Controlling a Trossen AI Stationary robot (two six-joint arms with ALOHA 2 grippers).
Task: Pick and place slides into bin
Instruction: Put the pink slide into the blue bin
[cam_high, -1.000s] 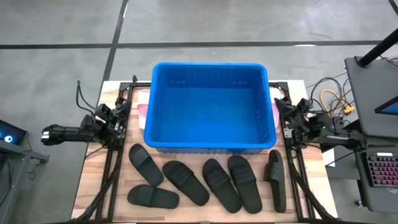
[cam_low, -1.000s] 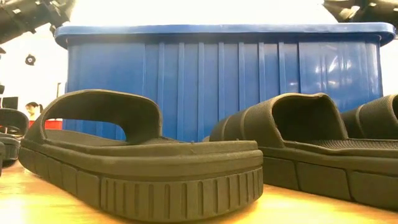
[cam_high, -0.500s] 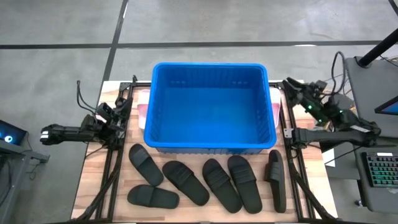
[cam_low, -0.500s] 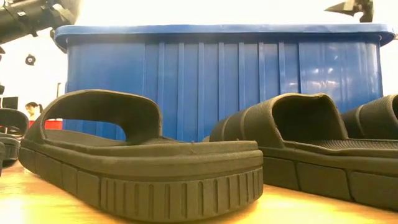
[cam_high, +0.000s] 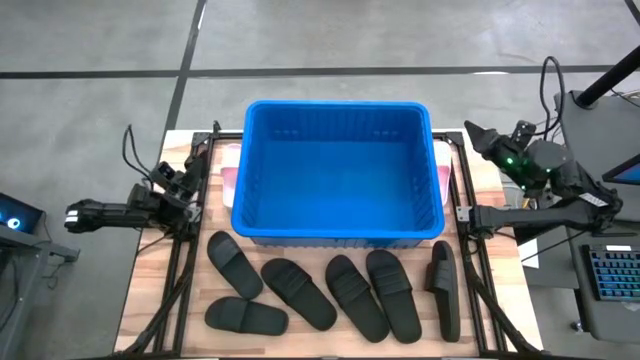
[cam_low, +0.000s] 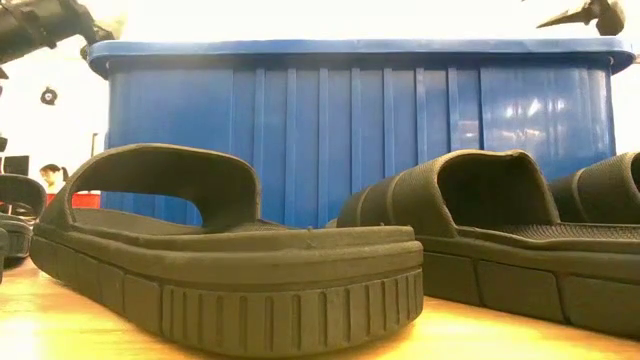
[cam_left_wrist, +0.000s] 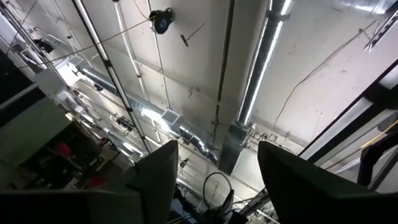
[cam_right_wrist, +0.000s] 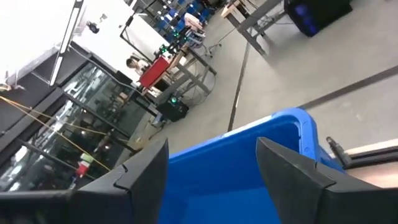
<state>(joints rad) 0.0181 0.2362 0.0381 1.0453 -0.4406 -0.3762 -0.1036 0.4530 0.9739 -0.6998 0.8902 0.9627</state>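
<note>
The blue bin (cam_high: 338, 104) stands mid-table, nothing showing inside it. Several black slides (cam_high: 298, 292) lie in a row on the wood in front of it, most flat on their soles, the rightmost tipped on its side; two fill the low view (cam_low: 230, 260) (cam_low: 500, 230). Pale pink slides peek out beside the bin's left wall (cam_high: 230, 172) and right wall (cam_high: 441, 165). My left gripper (cam_high: 186, 180) waits open at the table's left edge, tipped up at the ceiling (cam_left_wrist: 217, 149). My right gripper (cam_high: 476, 134) hangs open, raised off the bin's far right corner (cam_right_wrist: 211, 149), holding nothing.
Black frame rails (cam_high: 180, 270) run along both table sides. A laptop stand and keyboard (cam_high: 610, 270) sit off the right edge, with cables near the right arm. Bare wood (cam_high: 150, 290) shows at the near left.
My right gripper has risen a little from already high beside the bin's right wall and swung toward the table's far edge, levelling out as it went. The slides and the bin have stayed put.
</note>
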